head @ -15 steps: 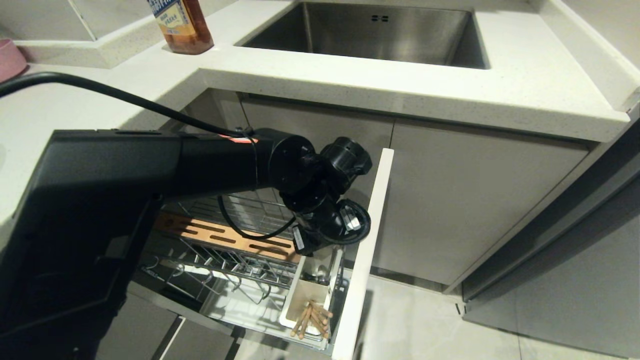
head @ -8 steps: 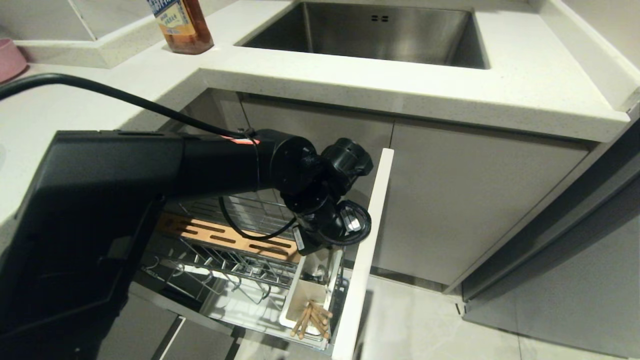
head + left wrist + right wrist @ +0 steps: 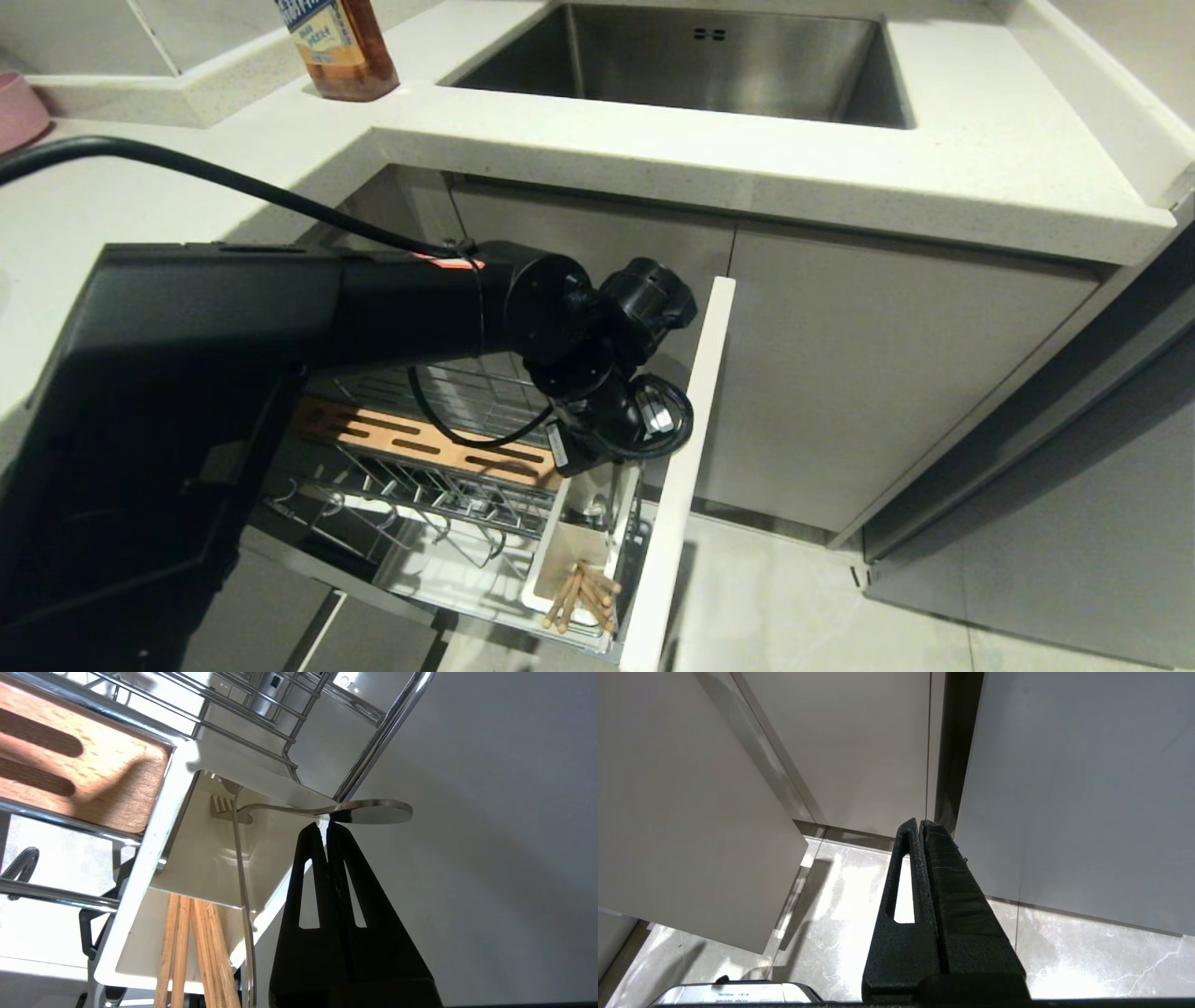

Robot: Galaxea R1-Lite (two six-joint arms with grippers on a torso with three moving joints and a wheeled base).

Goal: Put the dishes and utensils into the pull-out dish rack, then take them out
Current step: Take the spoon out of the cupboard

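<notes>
Pinched together, the left gripper (image 3: 327, 828) has its two black fingers meeting at the tips on the metal fork (image 3: 369, 812), just behind the flat rounded end of its handle. That handle end juts out past the rim of the white utensil holder (image 3: 154, 858), and the curved stem runs back over the rim into the holder, where the tines show. A fork is in view. Wooden chopsticks (image 3: 196, 952) stand in the nearer part of the same holder, apart from the fork; roughly four stick ends show, though the exact count cannot be told.

Around the holder sits the pull-out dish rack (image 3: 439, 485), one chrome wire basket with a single slotted wooden strip (image 3: 420, 443) running across it. In the head view the holder occupies the rack's right end, just beside the pale cabinet front (image 3: 686, 467), whose edge stands close to the left wrist. Open floor lies beyond that front panel.

Away from the rack, the right gripper (image 3: 921, 823) has its fingers pressed together on nothing, pointing at the floor beside plain cabinet doors.
</notes>
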